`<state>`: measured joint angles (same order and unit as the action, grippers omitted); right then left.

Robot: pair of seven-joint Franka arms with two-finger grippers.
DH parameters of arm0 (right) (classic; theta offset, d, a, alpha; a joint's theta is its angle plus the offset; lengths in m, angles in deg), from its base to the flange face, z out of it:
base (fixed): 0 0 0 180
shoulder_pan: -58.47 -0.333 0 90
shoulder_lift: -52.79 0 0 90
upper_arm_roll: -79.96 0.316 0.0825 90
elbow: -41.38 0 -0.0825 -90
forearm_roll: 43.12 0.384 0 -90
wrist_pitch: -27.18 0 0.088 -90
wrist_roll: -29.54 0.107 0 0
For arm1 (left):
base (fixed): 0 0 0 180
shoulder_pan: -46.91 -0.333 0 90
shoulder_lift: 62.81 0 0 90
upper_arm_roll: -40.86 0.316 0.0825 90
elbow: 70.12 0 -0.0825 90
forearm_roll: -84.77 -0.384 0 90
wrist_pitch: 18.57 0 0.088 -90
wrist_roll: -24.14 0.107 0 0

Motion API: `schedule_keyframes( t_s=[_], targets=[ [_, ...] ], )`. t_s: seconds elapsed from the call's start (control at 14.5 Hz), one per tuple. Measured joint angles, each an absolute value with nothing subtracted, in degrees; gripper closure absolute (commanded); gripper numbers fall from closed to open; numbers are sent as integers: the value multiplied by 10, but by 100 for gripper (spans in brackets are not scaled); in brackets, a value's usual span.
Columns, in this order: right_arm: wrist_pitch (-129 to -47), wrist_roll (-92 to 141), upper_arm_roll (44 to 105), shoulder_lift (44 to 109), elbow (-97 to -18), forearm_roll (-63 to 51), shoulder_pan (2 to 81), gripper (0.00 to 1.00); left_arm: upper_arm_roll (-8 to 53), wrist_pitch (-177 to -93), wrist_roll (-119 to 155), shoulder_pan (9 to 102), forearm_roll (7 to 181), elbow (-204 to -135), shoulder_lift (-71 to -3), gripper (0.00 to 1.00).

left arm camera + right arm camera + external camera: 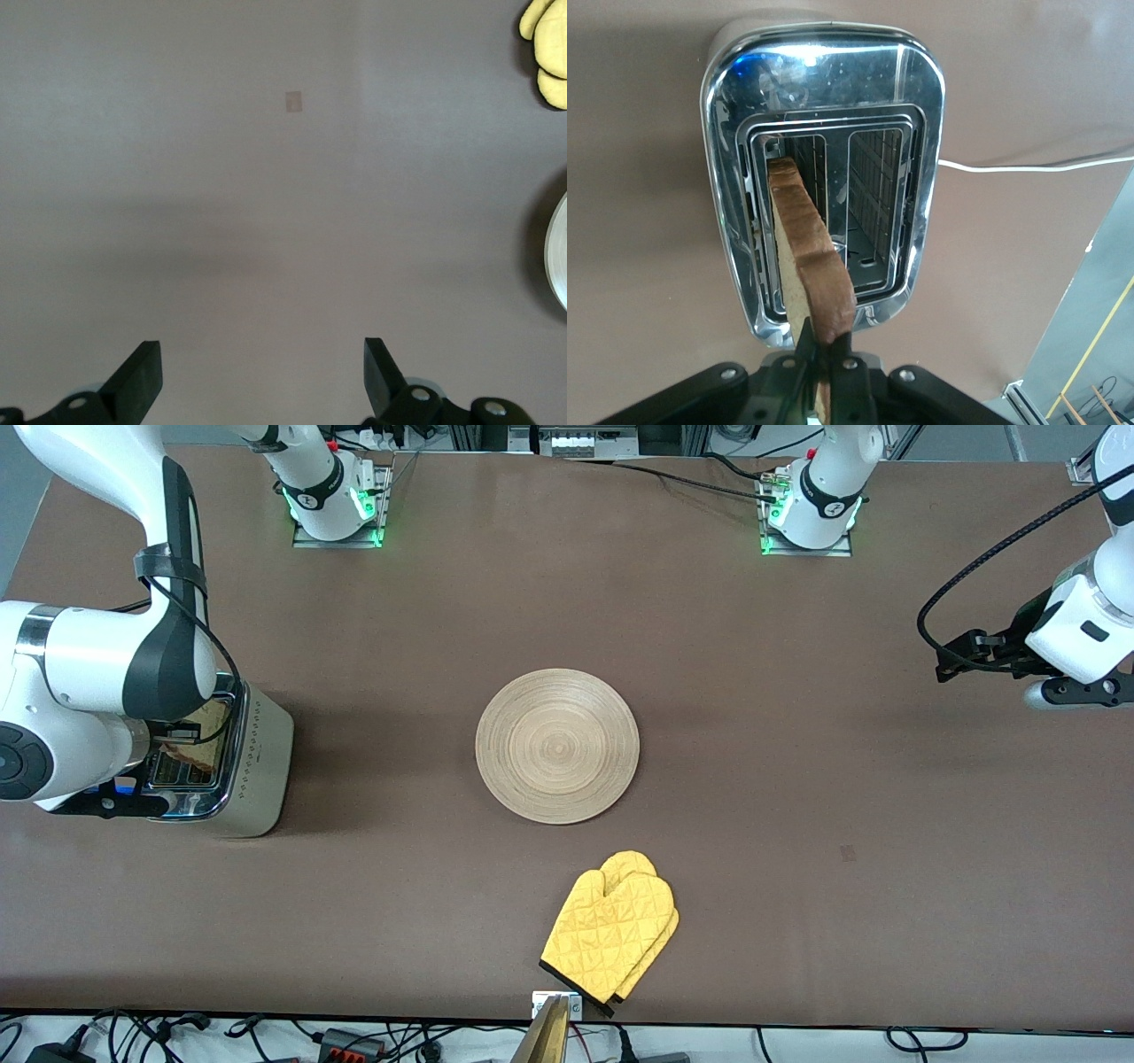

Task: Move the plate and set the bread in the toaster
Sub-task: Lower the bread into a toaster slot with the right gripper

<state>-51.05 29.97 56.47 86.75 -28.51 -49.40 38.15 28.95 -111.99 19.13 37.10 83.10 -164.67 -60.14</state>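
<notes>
the right pincer point(818, 367) i'm steering is clamping the bread point(808, 257) by its crust edge over the toaster point(824, 177), lightly since it's soft and crumbly, while the left pincer point(263, 376) is waiting, fingers apart, over the bench point(797, 779).

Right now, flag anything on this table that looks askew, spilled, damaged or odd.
Nothing stands out. The right gripper holds the bread on edge over a slot of the toaster; the plate lies flat mid-table, the yellow oven mitts nearer the camera. The left gripper waits open over bare table.
</notes>
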Motion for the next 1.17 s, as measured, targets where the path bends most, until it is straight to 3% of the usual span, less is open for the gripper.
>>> schedule_keyframes(
  t_s=[0.14,0.28,0.34,0.41,0.48,0.83,1.17],
  targets=[
    [-520,300,564,868,-294,-493,383,100,303,-1120,190,394,831,-1647,-603,0],
    [-529,300,564,868,-300,-493,385,100,362,-1118,188,456,831,-1647,-604,0],
    [-533,300,564,868,-303,-492,386,83,394,-1117,188,484,831,-1647,-604,0],
    [-536,300,564,868,-307,-489,386,23,411,-1116,188,498,831,-1647,-604,0],
    [-540,301,564,868,-312,-483,388,0,419,-1116,188,502,831,-1647,-604,0],
    [-552,310,558,864,-311,-451,399,0,425,-1116,189,502,831,-1647,-603,0],
    [-555,313,560,843,-245,-447,395,0,429,-1116,189,500,831,-1647,-602,0]
  ],
)
